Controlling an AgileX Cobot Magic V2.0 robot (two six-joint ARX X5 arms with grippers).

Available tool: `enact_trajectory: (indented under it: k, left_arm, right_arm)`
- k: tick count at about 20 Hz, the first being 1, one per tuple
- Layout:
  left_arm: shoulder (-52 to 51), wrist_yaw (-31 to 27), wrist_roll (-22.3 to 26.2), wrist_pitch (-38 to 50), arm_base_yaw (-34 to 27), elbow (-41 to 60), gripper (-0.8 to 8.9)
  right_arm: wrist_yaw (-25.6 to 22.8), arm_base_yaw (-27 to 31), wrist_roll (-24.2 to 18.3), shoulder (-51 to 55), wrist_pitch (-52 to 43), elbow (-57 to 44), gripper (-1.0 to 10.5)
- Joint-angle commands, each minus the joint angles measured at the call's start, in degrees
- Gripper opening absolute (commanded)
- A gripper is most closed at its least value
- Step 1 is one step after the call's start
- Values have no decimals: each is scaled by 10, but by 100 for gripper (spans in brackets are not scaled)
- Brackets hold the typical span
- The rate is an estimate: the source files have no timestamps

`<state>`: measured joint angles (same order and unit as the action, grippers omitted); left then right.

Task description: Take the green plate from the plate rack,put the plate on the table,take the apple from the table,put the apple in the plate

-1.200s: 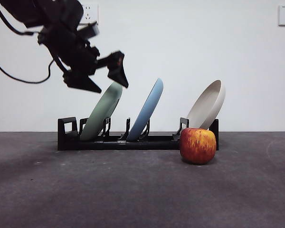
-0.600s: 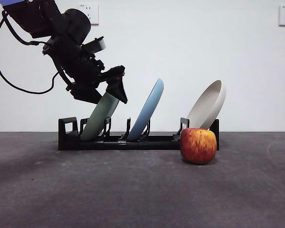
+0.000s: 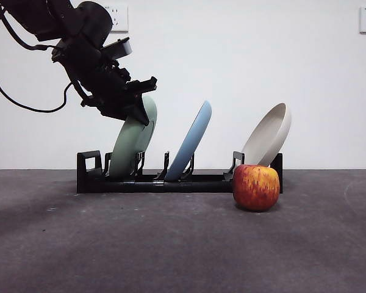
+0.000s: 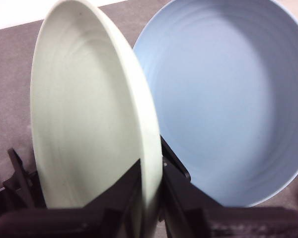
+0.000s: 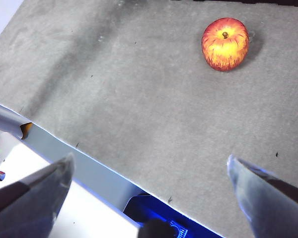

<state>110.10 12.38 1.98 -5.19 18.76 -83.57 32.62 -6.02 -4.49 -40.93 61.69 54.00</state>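
Left gripper (image 4: 150, 208) now clamped on green plate (image 4: 84, 114) rim, plate tipped more upright, maybe slightly lifted.

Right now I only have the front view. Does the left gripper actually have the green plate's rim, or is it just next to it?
Observer: Left wrist view shows the left gripper with one jaw on each face of the green plate, rim pinched between them.
Operator: Blue plate touching it?
Observer: The light blue plate sits behind with a visible gap at the rim.
Operator: Right arm?
Observer: The right gripper is open, empty, above the table, apart from the apple.
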Motion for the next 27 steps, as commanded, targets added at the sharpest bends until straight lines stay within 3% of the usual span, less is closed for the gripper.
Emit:
enact_trajectory:
  k: [1, 5, 11, 15, 21, 27]
  left_arm:
    - [-9, 19, -9, -13, 4, 6, -6]
    - [-70, 17, -8, -23, 4, 6, -6]
    - [-219, 15, 34, -82, 8, 6, -6]
    - [-333, 0, 130, -212, 40, 6, -6]
    - [-410, -185, 205, -425, 180, 9, -5]
    - [-403, -316, 203, -381, 318, 147, -5]
  right_arm:
    - [0, -1, 1, 0, -3, 2, 685]
    - [1, -1, 1, 0, -3, 2, 685]
    - [1, -1, 1, 0, -3, 2, 685]
    - [1, -1, 1, 0, -3, 2, 685]
    - [5, -1, 1, 0, -3, 2, 685]
    - [5, -1, 1, 0, -3, 2, 685]
